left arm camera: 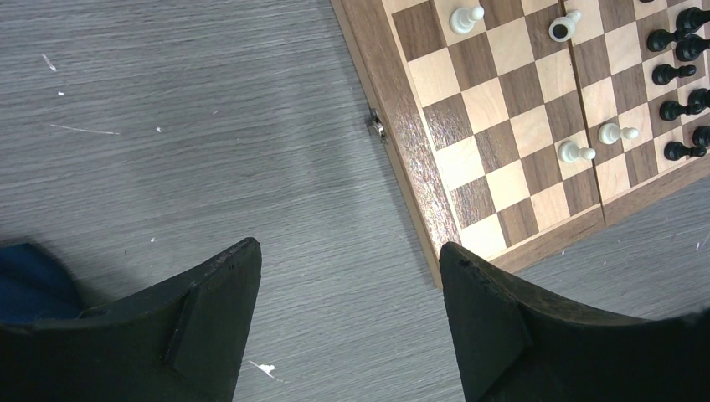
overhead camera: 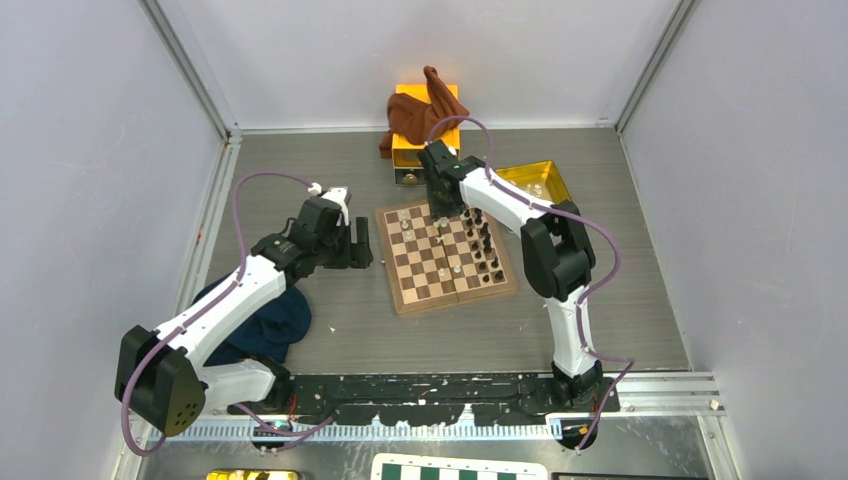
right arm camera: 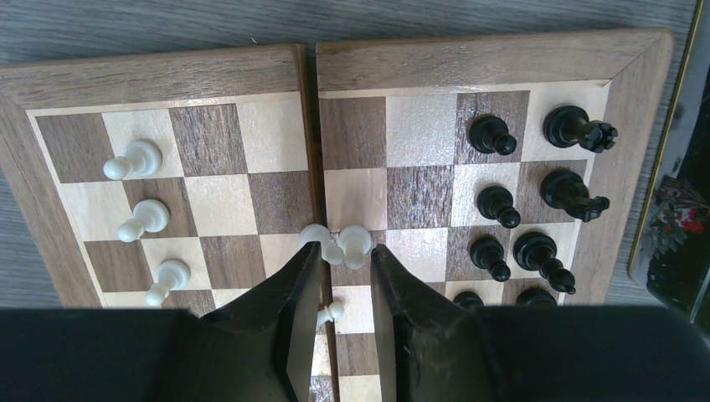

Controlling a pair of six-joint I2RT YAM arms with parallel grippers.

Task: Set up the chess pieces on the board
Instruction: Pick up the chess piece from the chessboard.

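The board [overhead camera: 440, 300] lies in the middle of the table. Dark chess pieces [overhead camera: 482, 240] stand in two rows along its right side, and white pawns [overhead camera: 443, 272] are scattered over the other squares. My right gripper [overhead camera: 447, 213] hangs over the board's far middle. In the right wrist view this gripper [right arm camera: 347, 249] is open by a narrow gap, its tips just over two white pawns [right arm camera: 356, 241] standing close together at the board's centre seam. A third pawn [right arm camera: 335, 311] shows through the gap. My left gripper [left arm camera: 350, 247] is wide open over bare table, left of the board [left arm camera: 402, 126].
A yellow box [overhead camera: 405, 150] with a brown cloth [overhead camera: 425, 110] on it stands behind the board. A yellow tray [overhead camera: 535, 180] holding a few pieces is at the back right. A dark blue cloth [overhead camera: 265, 325] lies under the left arm. A green-and-white checkered board [overhead camera: 460, 470] is at the near edge.
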